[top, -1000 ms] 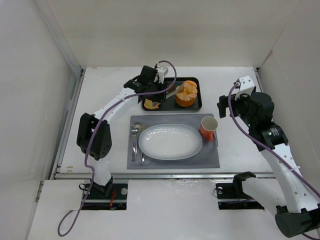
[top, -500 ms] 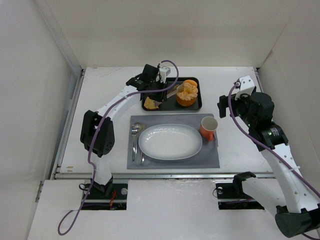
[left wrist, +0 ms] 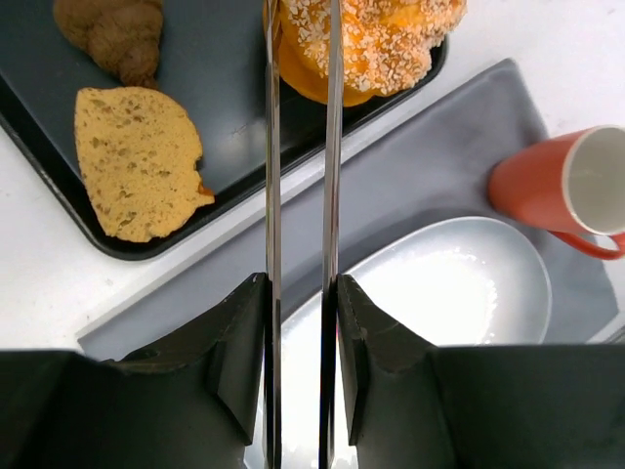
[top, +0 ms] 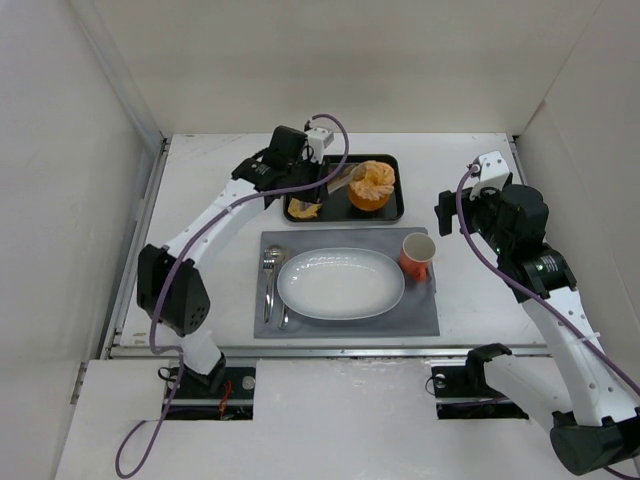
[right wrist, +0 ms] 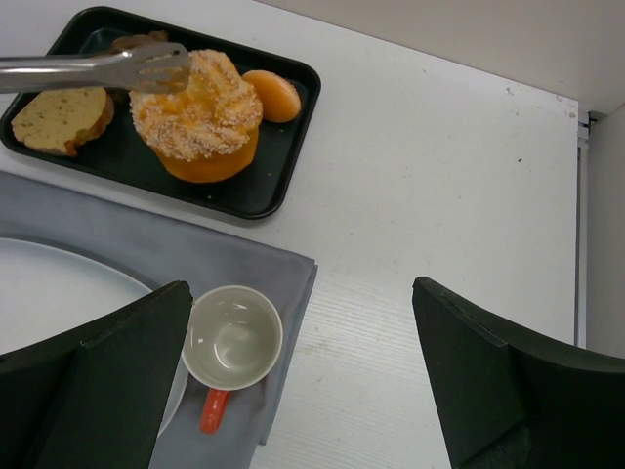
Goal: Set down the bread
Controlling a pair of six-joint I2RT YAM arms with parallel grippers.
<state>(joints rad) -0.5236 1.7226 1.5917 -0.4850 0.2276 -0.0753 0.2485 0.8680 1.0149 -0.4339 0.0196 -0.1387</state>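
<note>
The bread (left wrist: 376, 39) is being pinched at the black tray (left wrist: 220, 68) by tongs (left wrist: 332, 147) squeezed in the closed left gripper (left wrist: 301, 293) (the white plate (left wrist: 439, 293) is lying bare); placing is being awaited.

The white plate (top: 340, 283) lies open above, orange cup (top: 417, 256) at its 3 o'clock, cutlery (top: 272, 278) at 9. Tongs (right wrist: 88, 71) cross the black tray (top: 396, 209) from 9 o'clock to the bread (top: 378, 190); bare table (top: 460, 160) lies at the tray's 3.

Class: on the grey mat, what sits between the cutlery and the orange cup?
The white oval plate lies between the cutlery and the orange cup; the top view shows it.
</note>
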